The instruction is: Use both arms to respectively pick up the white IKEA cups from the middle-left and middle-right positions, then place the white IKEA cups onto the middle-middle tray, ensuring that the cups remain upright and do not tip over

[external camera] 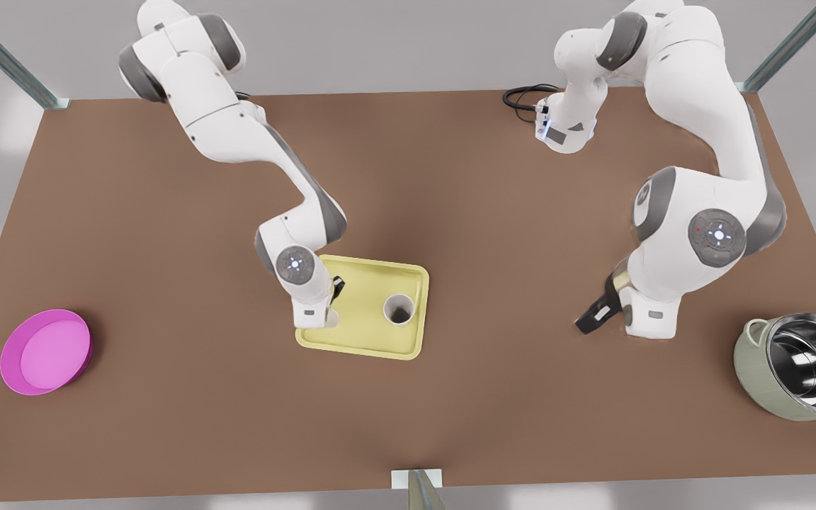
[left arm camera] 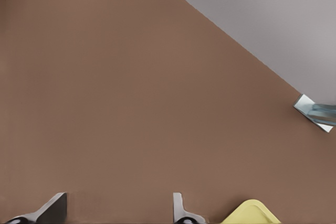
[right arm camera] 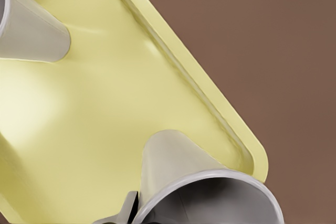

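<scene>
The pale yellow tray (external camera: 369,338) lies mid-table. One white cup (external camera: 399,309) stands upright on its part toward the front view's right. The arm at the front view's left carries my right gripper (external camera: 333,294), low over the tray's other part. In the right wrist view a second white cup (right arm camera: 199,182) stands on the tray (right arm camera: 105,103), with one finger (right arm camera: 125,209) against its rim wall; the first cup (right arm camera: 31,30) stands beyond. My left gripper (external camera: 593,317) hangs open and empty over bare table at the front view's right, its fingers (left arm camera: 52,211) spread, with a tray corner (left arm camera: 252,214) nearby.
A magenta bowl (external camera: 45,350) sits near the table's edge at the front view's left. A steel-lined pot (external camera: 801,368) stands upright at the front view's right. A black cable (external camera: 521,95) loops at the far edge. A metal post (external camera: 418,489) stands at the near edge.
</scene>
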Robot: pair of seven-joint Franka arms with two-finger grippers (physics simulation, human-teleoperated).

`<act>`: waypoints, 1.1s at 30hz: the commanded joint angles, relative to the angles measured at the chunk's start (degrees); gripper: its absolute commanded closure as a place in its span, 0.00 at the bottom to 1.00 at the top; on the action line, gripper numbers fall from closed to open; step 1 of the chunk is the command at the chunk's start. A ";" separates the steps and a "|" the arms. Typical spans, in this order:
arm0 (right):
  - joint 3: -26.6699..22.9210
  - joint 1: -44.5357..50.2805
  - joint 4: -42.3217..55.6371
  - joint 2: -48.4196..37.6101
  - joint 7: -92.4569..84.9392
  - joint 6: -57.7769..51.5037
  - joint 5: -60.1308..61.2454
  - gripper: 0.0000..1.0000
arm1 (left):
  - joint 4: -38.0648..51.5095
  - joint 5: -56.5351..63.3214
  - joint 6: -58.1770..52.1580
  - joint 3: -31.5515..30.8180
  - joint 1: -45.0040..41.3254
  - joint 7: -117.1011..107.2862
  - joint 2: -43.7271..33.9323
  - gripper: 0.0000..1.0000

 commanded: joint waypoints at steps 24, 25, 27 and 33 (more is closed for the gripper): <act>-6.86 -10.49 13.65 -0.68 2.50 -30.58 1.64 0.00 | -20.04 -5.26 -9.65 8.10 0.50 61.95 -12.63 0.00; -7.48 -12.69 14.88 -0.59 6.02 -32.69 1.20 0.00 | -19.95 -3.24 -9.03 7.93 0.32 61.95 -12.63 0.00; -9.24 -12.69 21.91 -1.64 16.13 -43.42 -0.11 0.00 | -19.86 -2.36 -8.42 7.66 0.14 61.95 -12.46 0.00; -8.36 -17.52 17.08 -19.13 15.60 -43.24 -3.99 0.00 | -19.16 -1.22 -8.42 7.66 0.06 61.95 -11.93 0.00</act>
